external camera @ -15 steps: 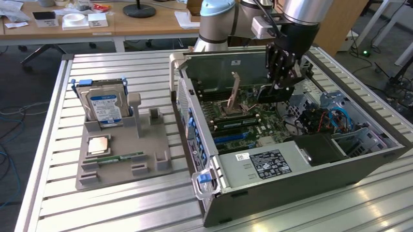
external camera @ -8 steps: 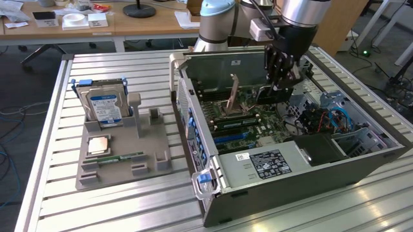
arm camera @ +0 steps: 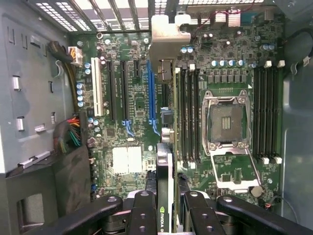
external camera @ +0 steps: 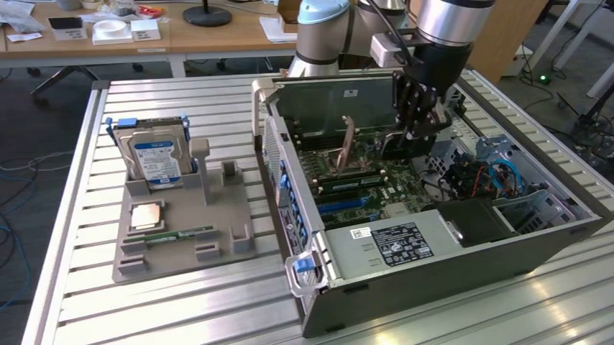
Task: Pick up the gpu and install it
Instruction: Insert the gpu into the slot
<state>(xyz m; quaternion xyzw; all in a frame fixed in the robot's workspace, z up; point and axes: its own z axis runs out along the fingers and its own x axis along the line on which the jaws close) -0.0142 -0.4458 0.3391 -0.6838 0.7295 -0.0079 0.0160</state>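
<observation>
Slatted metal table (external camera: pixel 192 302) with office desks (external camera: pixel 192 36) behind; an open tower case (external camera: pixel 432 266) lies on it, and the arm reaches inside.

In the wrist view the gripper (arm camera: pixel 168 208) is clenched on the gpu (arm camera: pixel 166 161), the card standing on edge between its fingers (arm camera: pixel 144 208). The card's long axis runs straight away from the claw, parallel to the blue expansion slot (arm camera: pixel 151 93). Its silvery bracket (arm camera: pixel 168 34) sits at the slot's far end. The card's edge reads as just beside that slot, on the slot's CPU socket (arm camera: pixel 226 122) side. I judge it nearly lined up but not seated, and I cannot tell whether it touches the board. The hard drive (external camera: pixel 155 159) stands in a grey holder (external camera: pixel 182 237) well apart from the slot, outside the case.
</observation>
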